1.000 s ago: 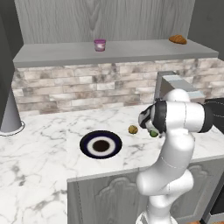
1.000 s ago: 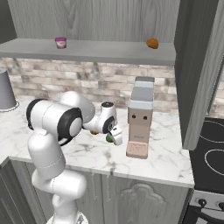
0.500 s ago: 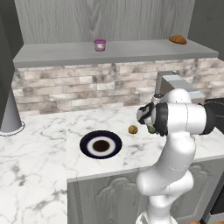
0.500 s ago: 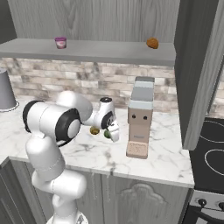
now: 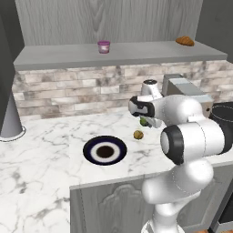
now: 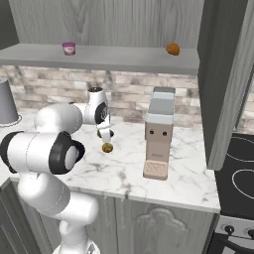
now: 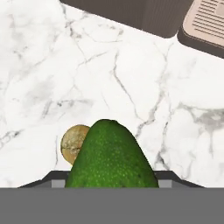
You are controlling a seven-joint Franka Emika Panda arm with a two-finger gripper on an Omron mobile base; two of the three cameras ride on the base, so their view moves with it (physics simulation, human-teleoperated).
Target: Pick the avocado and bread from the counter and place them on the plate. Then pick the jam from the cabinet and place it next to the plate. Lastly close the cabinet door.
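Observation:
My gripper point(image 5: 144, 123) is shut on the dark green avocado point(image 5: 144, 121), holding it a little above the white marble counter point(image 5: 50, 168). In the hand view the avocado point(image 7: 111, 155) sits between the fingers, hiding most of them. The small yellowish-brown bread ball point(image 5: 138, 134) lies on the counter just below and beside the gripper point(image 6: 105, 136), and the bread point(image 7: 73, 142) peeks out left of the avocado. The navy-rimmed plate point(image 5: 92, 144) lies left of the bread with nothing on it. The pink jam jar point(image 5: 103, 47) stands on the cabinet shelf point(image 5: 59, 57).
A croissant-shaped piece point(image 5: 184, 41) lies at the shelf's right end. A coffee machine point(image 6: 158, 134) stands right of the gripper. A grey cylinder point(image 5: 9, 118) is at the counter's far left. The open cabinet door point(image 6: 233, 74) and a stove point(image 6: 238, 163) are at the right.
The gripper has risen from the counter with the avocado and moved left, over the bread and closer to the plate. The bread, plate and jam have not moved.

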